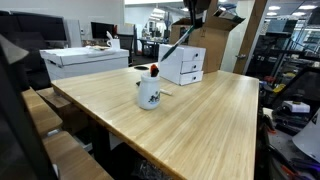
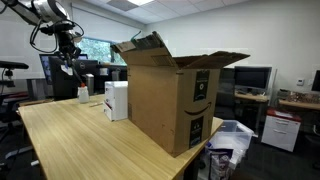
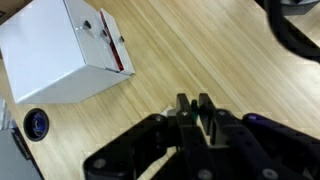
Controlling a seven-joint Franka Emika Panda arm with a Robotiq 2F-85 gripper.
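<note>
1. The fingers (image 3: 183, 108), high above the counter (image 1: 210, 120), are almost pressed together and seem to pinch a thin stick (image 1: 175, 45).
2. The thin stick slants down toward the white mug (image 1: 148, 92); if the pinch is loose it may slip out, or its end may knock the mug over.

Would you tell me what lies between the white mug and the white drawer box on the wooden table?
A white marker-like stick lies on the wooden table between the white mug and the white drawer box, as exterior view 1 shows.
</note>
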